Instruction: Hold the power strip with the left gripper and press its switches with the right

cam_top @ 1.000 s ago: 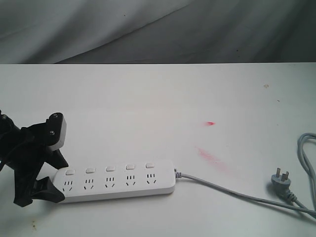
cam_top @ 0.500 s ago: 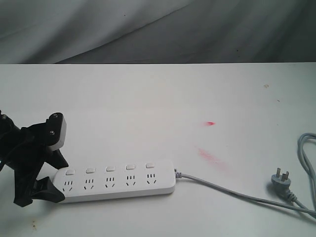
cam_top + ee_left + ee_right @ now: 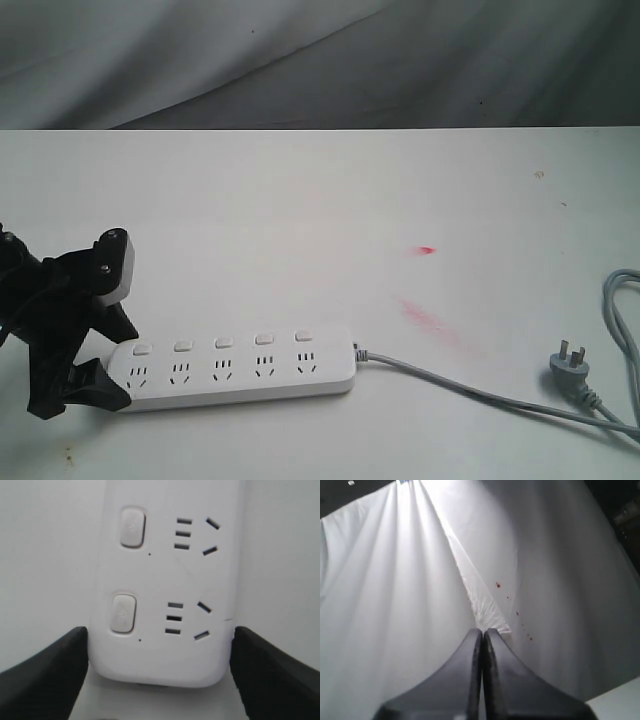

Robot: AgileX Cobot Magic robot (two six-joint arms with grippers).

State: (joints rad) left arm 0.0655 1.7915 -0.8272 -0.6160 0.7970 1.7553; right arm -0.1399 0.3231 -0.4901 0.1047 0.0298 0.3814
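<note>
The white power strip (image 3: 235, 368) lies flat near the table's front, at the left. Its five switches (image 3: 223, 342) run in a row above the sockets. A grey cord (image 3: 450, 385) leads right to the plug (image 3: 570, 362). My left gripper (image 3: 122, 366) grips the strip's left end, one black jaw against each long side. The left wrist view shows that end of the power strip (image 3: 165, 580), two switches (image 3: 123, 613), and the left gripper (image 3: 160, 645) pressed to its sides. My right gripper (image 3: 483, 632) is shut on nothing, faces draped cloth, and is out of the exterior view.
The white table (image 3: 300, 220) has two red smears (image 3: 427, 315) right of the strip. Grey cloth (image 3: 300, 60) hangs behind the table's back edge. The cord loops at the right edge (image 3: 620, 300).
</note>
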